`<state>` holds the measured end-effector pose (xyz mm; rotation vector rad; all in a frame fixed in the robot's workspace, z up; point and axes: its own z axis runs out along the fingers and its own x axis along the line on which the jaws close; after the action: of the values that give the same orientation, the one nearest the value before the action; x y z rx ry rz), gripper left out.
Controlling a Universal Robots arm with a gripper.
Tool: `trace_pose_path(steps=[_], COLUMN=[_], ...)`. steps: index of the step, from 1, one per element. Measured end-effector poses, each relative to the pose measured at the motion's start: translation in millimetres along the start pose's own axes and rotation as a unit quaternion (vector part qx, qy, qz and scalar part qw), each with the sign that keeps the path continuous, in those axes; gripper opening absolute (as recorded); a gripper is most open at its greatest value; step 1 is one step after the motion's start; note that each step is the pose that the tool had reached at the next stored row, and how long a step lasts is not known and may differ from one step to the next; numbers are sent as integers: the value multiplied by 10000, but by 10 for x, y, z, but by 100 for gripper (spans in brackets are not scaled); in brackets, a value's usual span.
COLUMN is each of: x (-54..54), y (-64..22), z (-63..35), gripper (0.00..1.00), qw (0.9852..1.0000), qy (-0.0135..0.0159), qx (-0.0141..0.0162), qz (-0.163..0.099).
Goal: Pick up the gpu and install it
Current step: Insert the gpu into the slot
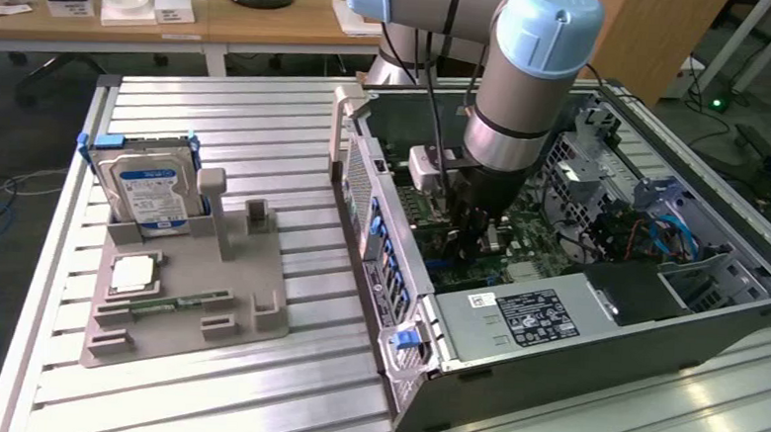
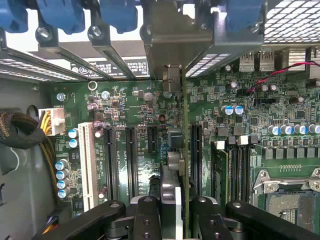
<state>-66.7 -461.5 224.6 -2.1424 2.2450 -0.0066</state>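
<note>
Inside the open computer case (image 1: 578, 315), above the motherboard (image 2: 125, 120): hand (image 2: 172, 210) clamped narrowly on the upright gpu (image 2: 177, 145).

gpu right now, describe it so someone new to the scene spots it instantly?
Find the open computer case on the exterior view's right; the arm reaches down into it. Between the gripper fingers, the gpu stands edge-on over the green motherboard, its silver bracket toward the rear slot covers. Unlike the flat boards and empty slots around it, it is a thin upright card.
</note>
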Motion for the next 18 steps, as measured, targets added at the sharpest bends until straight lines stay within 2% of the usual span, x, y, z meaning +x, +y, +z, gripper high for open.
trace_pose_path(steps=[18], x=[0], y=[14], z=[53], gripper=[28], qw=[10000], qy=[-2], qx=[-1], qz=[0])
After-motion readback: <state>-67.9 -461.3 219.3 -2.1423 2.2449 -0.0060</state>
